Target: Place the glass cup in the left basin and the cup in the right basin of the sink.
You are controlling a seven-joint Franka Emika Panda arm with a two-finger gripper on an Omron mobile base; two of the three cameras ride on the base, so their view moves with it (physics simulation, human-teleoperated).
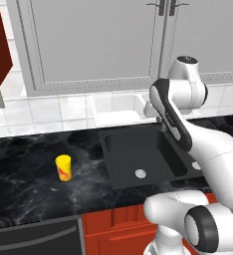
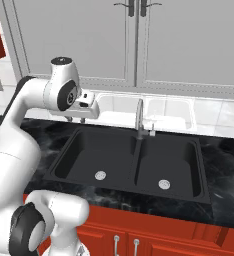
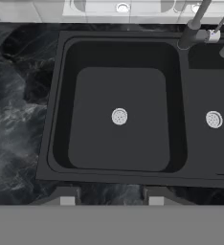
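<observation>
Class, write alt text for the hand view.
Looking down into the left basin, matte black with a round silver drain; the right basin and faucet sit alongside, the gripper hovering above.

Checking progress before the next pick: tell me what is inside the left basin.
The left basin holds only its round silver drain; no cup in it. In the left base view the arm covers part of it.

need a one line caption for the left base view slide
Yellow cup stands on the black counter left of the sink, with the white arm over the sink.
</observation>
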